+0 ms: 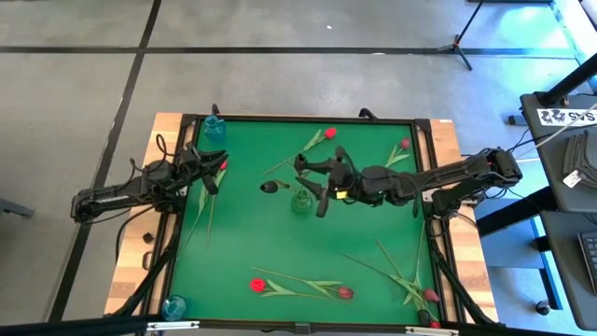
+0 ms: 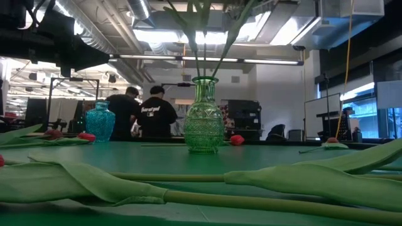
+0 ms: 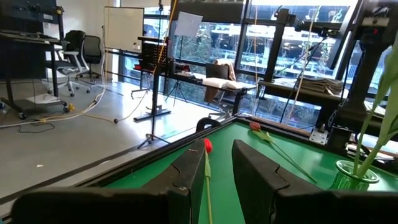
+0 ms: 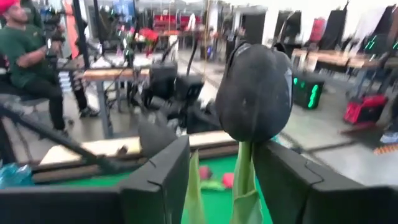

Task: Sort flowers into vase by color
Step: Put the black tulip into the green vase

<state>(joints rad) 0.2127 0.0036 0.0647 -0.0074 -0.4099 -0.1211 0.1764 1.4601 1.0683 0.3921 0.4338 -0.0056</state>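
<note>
Near-black tulip (image 4: 254, 93) upright between the right gripper's (image 4: 221, 180) parting fingers above the green vase (image 1: 300, 201) at mid-counter, light and floppy, best pinched on the stem; left gripper (image 3: 214, 180) part open and empty.

I am looking into a robotics lab in a large open workshop hall. Bare ducts (image 2: 119, 37) and strip lights run under the ceiling. My rig's green table (image 1: 280, 243) stands on a grey concrete floor (image 1: 75, 103) marked with dark tape lines. Office chairs (image 3: 84, 53), loose cables (image 3: 62, 115) and tripod stands (image 3: 155, 106) sit by tall windows (image 3: 292, 50). Two people (image 2: 141, 113) stand at benches behind the table; another person (image 4: 28, 62) sits among equipment racks and other workbenches (image 4: 112, 78).
</note>
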